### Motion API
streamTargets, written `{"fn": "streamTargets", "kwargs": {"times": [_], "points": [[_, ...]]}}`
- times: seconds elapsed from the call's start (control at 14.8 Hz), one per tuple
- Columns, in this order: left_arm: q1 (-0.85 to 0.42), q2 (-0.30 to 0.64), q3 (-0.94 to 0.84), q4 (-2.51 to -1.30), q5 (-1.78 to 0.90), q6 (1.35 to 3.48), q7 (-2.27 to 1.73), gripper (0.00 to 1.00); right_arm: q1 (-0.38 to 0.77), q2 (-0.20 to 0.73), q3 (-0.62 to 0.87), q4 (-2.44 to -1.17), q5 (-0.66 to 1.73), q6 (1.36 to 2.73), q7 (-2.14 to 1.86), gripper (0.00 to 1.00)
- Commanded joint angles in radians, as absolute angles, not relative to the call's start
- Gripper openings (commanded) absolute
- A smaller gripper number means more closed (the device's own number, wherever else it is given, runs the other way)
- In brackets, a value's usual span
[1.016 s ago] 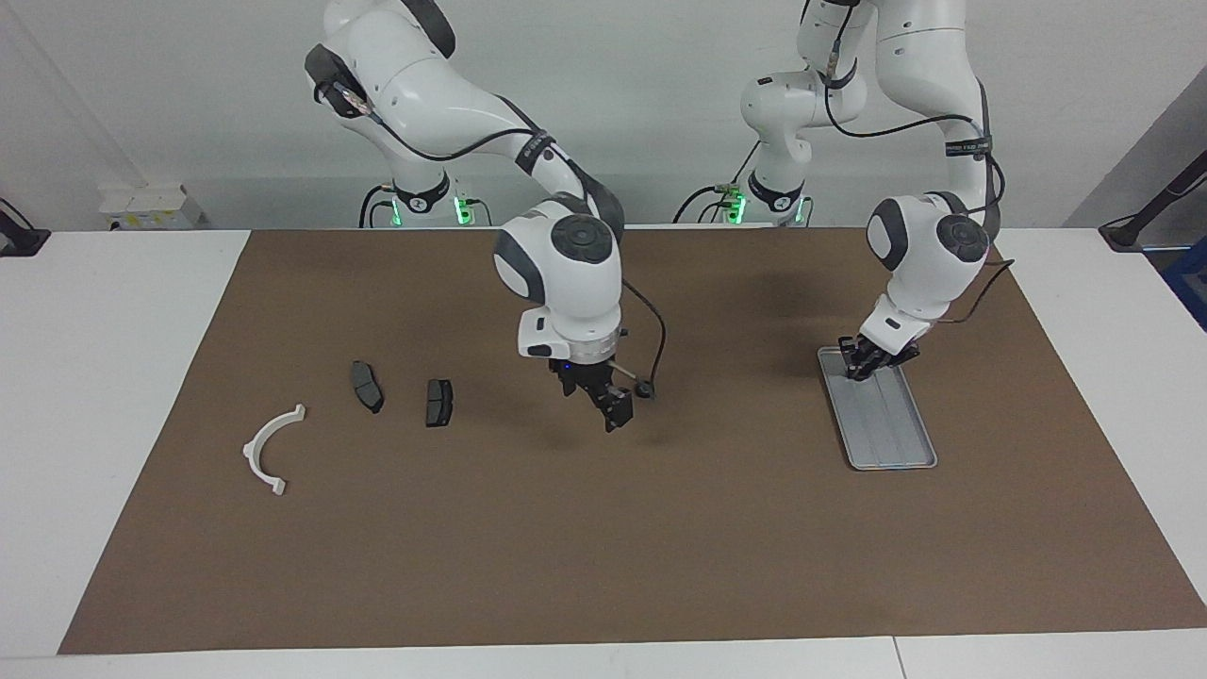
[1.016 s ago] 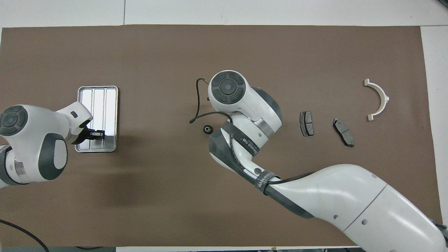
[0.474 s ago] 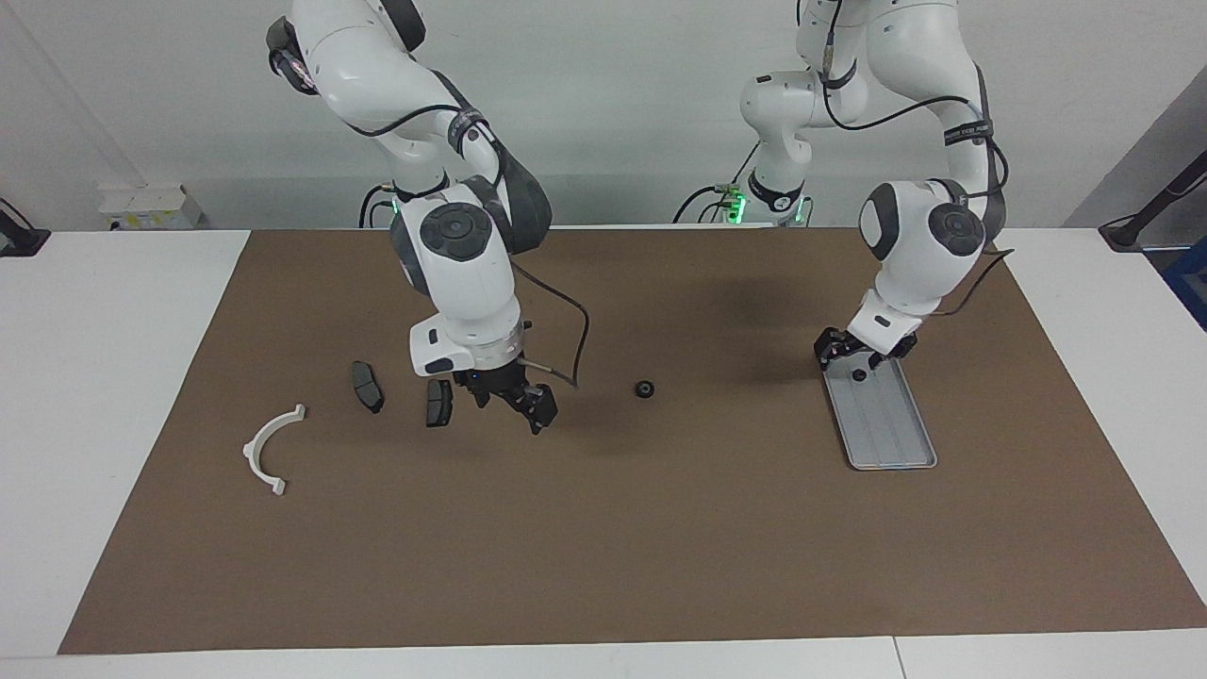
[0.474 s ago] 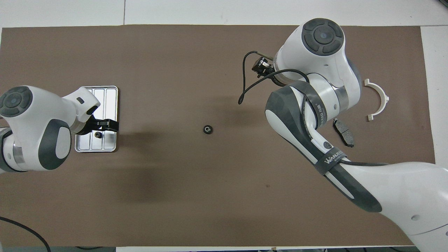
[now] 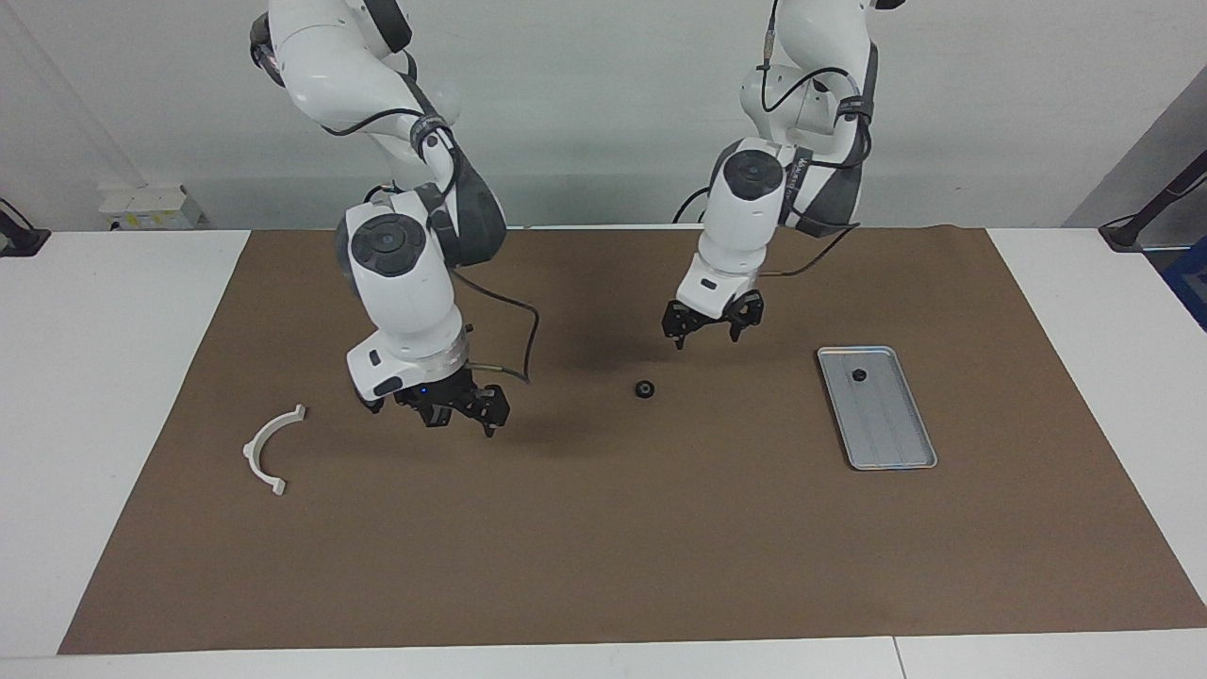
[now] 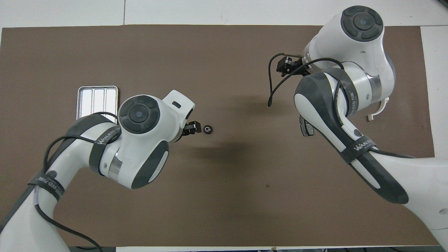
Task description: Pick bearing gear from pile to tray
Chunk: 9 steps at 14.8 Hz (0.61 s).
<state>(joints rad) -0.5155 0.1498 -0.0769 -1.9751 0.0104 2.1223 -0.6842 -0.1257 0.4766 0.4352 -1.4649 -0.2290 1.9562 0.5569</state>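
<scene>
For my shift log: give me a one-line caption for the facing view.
One black bearing lies in the tray; left gripper hangs open above another bearing on the mat, right gripper open near the white bracket.

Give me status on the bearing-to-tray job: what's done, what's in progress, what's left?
Done: one small black bearing lies in the tray, at its end nearer the robots. In hand: nothing is gripped; the left gripper hangs open near a second bearing on the mat, likely its next pick. The right gripper is open over the brake pad area, beside the white bracket. Left: grasp that bearing and carry it to the tray.
</scene>
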Motion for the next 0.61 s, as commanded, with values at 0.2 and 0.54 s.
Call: {"fn": "streamTargets", "kwargs": {"times": [0.2,0.54], "points": [[-0.583,0.346,-0.060,-1.858,0.066,2.170,-0.801,1.00,-0.060,0.299,0.206,-1.584,-0.055,1.944,0.145,1.00],[-0.565,0.388,-0.058,-1.847,0.071,2.241,-0.793,1.00,-0.058,0.097,0.131,-1.674,-0.041,1.803,0.086,1.00]]}}
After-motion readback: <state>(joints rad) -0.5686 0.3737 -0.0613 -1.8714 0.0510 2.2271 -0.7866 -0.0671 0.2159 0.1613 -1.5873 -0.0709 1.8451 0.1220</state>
